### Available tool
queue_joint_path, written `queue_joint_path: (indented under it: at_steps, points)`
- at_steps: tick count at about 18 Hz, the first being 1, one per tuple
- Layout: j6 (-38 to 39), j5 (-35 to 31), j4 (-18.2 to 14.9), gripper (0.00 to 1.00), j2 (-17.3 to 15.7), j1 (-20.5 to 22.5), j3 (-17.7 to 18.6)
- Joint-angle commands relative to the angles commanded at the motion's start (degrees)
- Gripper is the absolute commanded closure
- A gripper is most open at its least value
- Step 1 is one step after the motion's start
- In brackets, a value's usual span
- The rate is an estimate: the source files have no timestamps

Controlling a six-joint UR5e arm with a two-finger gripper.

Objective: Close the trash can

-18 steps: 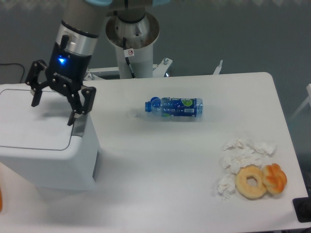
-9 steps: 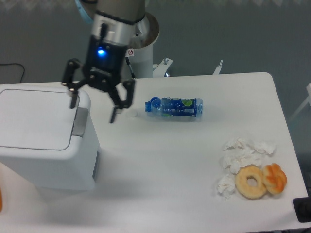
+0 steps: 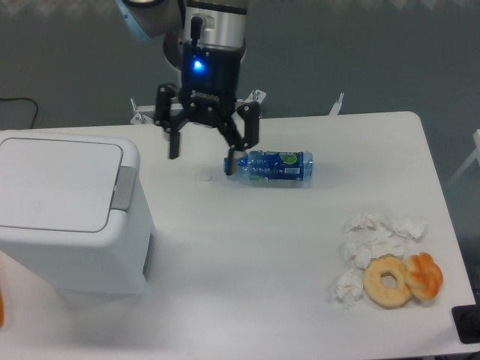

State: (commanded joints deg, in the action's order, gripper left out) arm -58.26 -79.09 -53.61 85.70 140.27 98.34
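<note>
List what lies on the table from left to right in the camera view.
Large white boxy plastic trash can with its flat lid down → small white bottle cap → blue-labelled clear plastic bottle lying on its side → crumpled white tissues → pale glazed ring doughnut → orange-brown pastry.

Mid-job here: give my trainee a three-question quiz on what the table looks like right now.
1. True or false: the trash can lid lies flat and shut.
2. The hand is: A) gripping the bottle, B) open and holding nothing, C) pressing the lid.
3. What lies beside the doughnut on the table?

Key: 1 true. 2 B. 3 Crumpled tissues and an orange pastry.
</note>
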Motion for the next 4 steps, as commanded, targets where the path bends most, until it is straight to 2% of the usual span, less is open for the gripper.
queue_joint_path:
  at_steps: [4]
  points:
    - [-0.7, -3.2, -0.3, 0.00, -2.3, 0.5, 2.9]
